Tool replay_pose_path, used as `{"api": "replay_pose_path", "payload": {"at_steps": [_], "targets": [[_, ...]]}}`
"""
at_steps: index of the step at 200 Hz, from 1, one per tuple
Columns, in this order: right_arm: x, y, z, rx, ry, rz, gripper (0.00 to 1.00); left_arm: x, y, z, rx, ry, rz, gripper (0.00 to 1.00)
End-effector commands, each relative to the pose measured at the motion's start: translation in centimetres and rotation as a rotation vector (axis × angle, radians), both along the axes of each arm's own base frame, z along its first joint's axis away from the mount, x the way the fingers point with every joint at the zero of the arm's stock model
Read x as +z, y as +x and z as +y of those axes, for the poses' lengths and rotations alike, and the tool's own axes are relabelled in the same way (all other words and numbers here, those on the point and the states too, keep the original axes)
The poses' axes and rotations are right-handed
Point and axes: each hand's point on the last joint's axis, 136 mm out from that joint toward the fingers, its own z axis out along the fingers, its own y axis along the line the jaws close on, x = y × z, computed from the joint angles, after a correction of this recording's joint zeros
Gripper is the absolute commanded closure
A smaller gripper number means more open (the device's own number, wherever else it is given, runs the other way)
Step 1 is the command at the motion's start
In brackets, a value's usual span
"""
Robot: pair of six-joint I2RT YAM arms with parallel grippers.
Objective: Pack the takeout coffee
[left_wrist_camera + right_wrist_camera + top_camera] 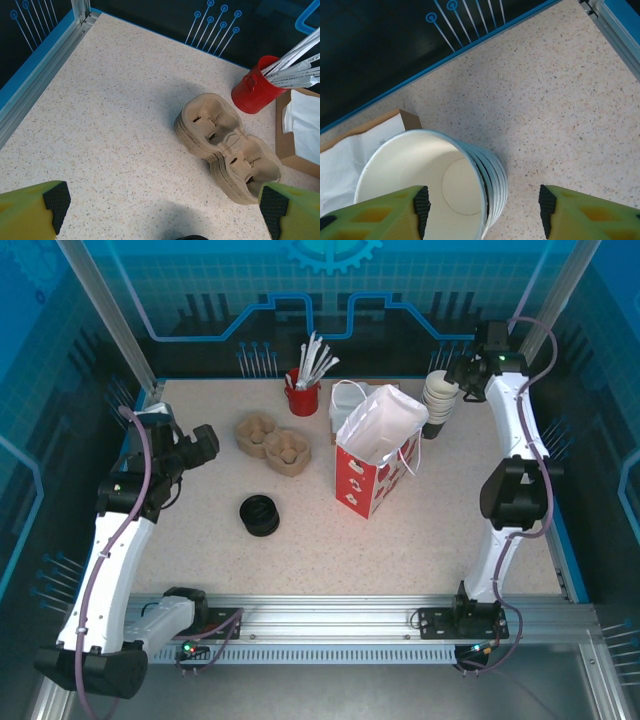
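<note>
Right hand [484, 202] part-open, not yet gripping, straddles the wall of the top cup [415, 170] on the cup stack [440, 392], upper right of the top view. Left hand [165, 200] released, empty. Thin paper: light, crushable, so I pinch the rim gently.

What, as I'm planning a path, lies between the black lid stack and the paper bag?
Nothing; the top view shows bare table between the black lid stack and the paper bag.
</note>
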Motion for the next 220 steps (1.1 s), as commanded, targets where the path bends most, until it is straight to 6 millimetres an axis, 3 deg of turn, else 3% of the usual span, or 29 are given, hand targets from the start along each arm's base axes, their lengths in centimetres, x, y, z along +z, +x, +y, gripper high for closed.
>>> {"api": "replay_pose_path", "payload": {"at_steps": [1, 78, 220], "targets": [[-0.3, 0.2, 0.9, 0.037, 0.015, 0.028, 0.43, 1.0, -0.5, -0.5, -0.030, -0.007, -0.018, 0.01], [-0.9, 0.9, 1.0, 0.050, 0.013, 0.037, 0.69, 0.7, -0.7, -0.5, -0.031, -0.008, -0.013, 0.01], [-2.3, 1.2, 1.7, 0.061, 0.013, 0.065, 0.73, 0.3, -1.6, -0.3, -0.029, 0.003, -0.008, 0.01]]}}
